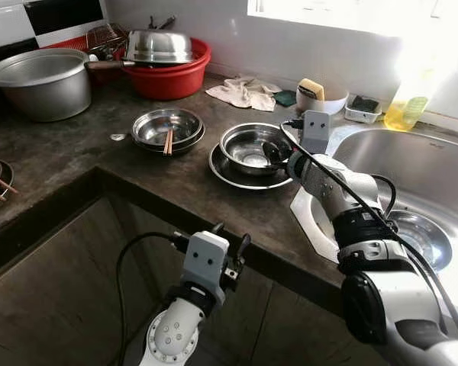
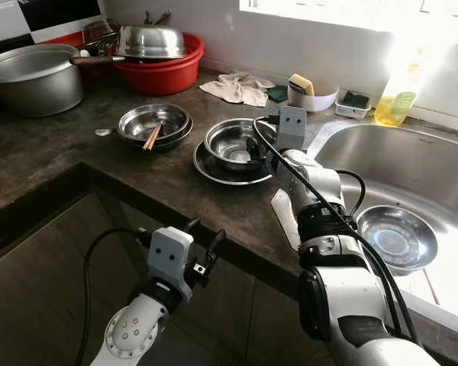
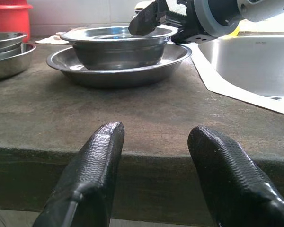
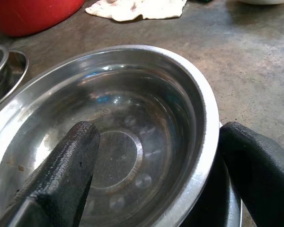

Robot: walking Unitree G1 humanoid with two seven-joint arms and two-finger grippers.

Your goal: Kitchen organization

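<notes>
The steel bowl (image 1: pixel 248 147) sits in a wider steel plate (image 1: pixel 233 174) on the dark bench (image 1: pixel 99 164), just beside the sink (image 1: pixel 412 164). The right claw (image 4: pixel 154 170) straddles its near rim, fingers spread, one inside and one outside, not clenched. The left claw (image 1: pixel 233 244) hovers released below the bench edge; no writing is readable.

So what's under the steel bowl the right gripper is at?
The bowl sits in a wider steel plate on the counter. The right gripper straddles its rim. The plate's centre is covered.
</notes>
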